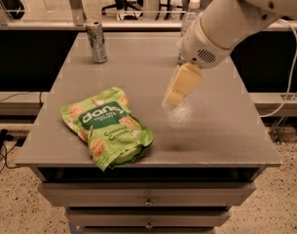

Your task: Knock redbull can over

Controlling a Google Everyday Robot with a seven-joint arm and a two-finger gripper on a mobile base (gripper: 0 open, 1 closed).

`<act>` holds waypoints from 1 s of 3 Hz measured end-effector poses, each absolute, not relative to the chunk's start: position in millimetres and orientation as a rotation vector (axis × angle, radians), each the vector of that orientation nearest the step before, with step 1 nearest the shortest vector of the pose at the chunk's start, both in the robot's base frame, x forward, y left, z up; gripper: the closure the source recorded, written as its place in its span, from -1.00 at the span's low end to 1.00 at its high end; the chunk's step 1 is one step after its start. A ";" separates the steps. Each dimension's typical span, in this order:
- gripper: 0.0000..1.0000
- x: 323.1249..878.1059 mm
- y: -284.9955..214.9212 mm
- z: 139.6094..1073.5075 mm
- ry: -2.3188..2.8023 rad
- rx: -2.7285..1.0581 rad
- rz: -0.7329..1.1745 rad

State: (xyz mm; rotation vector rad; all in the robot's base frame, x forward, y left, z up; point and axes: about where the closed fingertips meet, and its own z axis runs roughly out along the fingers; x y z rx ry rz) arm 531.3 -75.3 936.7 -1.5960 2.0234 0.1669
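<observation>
The gripper (174, 94) is seen above the middle of the grey table (226, 130), a little to the right of its centre, and it is pointed downward and to the left. It is carried by the white arm (235, 18), which comes in from the upper right corner. Whether the gripper is spread or pressed together cannot be told, because it is shown only as one cream-coloured block. Nothing is seen to be held in it. Behind the arm, a clear water bottle (193, 6) is placed at the far side of the table; only its white cap and its neck are visible. The redbull can (96, 41) is standing upright near the far left corner of the table, well apart from the gripper and not touched by it. A green snack bag (108, 127) is laid flat on the near left part of the table, closer to the gripper than the can is. Under the table top, drawers (148, 194) with small knobs are seen.
</observation>
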 end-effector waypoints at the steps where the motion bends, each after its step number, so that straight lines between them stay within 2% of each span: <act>1: -1.00 531.2 -75.3 936.7 2.023 -1.596 0.167; 2: -1.00 533.4 -75.0 938.2 2.029 -1.565 0.175; 3: -1.00 560.3 -46.1 936.0 1.996 -1.493 0.235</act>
